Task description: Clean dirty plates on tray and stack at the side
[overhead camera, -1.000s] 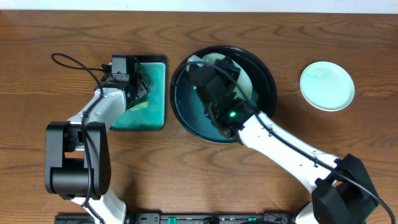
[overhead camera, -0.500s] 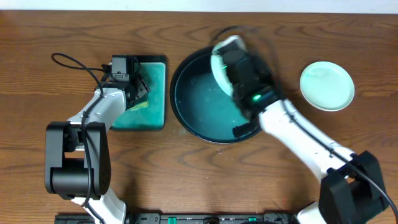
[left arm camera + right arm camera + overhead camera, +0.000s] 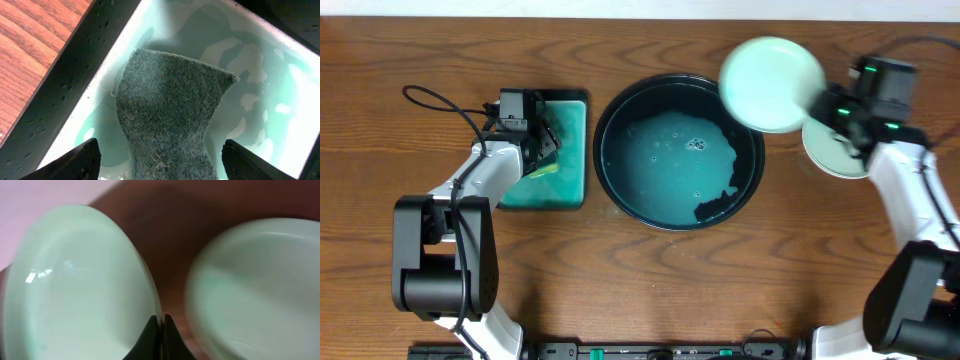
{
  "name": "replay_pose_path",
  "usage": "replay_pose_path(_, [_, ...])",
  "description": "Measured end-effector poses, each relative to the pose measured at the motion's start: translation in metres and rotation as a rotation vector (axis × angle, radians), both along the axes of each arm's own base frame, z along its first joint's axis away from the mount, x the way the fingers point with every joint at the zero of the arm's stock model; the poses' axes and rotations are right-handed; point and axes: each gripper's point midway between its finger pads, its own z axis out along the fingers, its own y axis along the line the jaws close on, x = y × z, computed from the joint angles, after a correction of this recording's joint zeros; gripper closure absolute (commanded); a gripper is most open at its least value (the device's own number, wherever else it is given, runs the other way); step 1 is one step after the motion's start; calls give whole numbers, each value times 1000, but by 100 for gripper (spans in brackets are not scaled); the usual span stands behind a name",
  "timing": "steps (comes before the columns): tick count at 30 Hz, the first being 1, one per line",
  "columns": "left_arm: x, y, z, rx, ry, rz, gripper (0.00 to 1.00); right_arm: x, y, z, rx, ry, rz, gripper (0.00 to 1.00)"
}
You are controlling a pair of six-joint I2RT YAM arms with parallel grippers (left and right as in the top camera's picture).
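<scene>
My right gripper [image 3: 832, 103] is shut on the rim of a pale white plate [image 3: 772, 84] and holds it in the air over the right rim of the black pan [image 3: 620, 110]. In the right wrist view the jaws [image 3: 161, 325] pinch the plate's [image 3: 75, 295] rim. A second plate [image 3: 840, 160] lies on the wood at the right, partly under the arm, and shows blurred in the right wrist view [image 3: 255, 290]. The pan holds wet teal water and no plate. My left gripper [image 3: 542, 150] is open over a grey-green sponge [image 3: 167, 115], jaws [image 3: 160, 157] either side of it.
A rectangular teal tray [image 3: 570, 185] with the sponge stands left of the pan; its black rim [image 3: 75, 75] shows in the left wrist view. A black cable [image 3: 430, 97] loops at the far left. Bare wood tabletop [image 3: 640, 290] lies in front.
My right arm lifted the plate out of the pan and swung it right, toward the plate on the wood. The left arm has not moved.
</scene>
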Motion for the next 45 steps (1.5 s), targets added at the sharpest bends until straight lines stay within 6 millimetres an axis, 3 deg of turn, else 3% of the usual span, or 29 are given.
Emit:
replay_pose_path(5, [0, 0, 0, 0, 0, 0, 21, -27, -80, -20, 11, 88, -235, 99])
replay_pose_path(12, [0, 0, 0, 0, 0, 0, 21, -38, -140, -36, 21, 85, -392, 99])
replay_pose_path(18, [0, 0, 0, 0, 0, 0, 21, -47, -153, -85, 51, 192, -434, 96])
replay_pose_path(22, [0, 0, 0, 0, 0, 0, 21, -51, -150, -112, 74, 251, -440, 70])
replay_pose_path(25, [0, 0, 0, 0, 0, 0, 21, -47, -152, -108, 60, 230, -423, 51])
replay_pose_path(27, [0, 0, 0, 0, 0, 0, 21, -47, -151, -104, 43, 226, -407, 45])
replay_pose_path(31, [0, 0, 0, 0, 0, -1, 21, -49, -150, -81, 18, 199, -394, 39])
replay_pose_path(36, [0, 0, 0, 0, 0, 0, 21, -59, -144, -2, -38, 73, -389, 34])
replay_pose_path(40, [0, 0, 0, 0, 0, 0, 21, -87, -126, 62, -89, -2, -396, 28])
replay_pose_path(45, [0, 0, 0, 0, 0, 0, 21, -131, -92, 96, -151, 25, -389, 24])
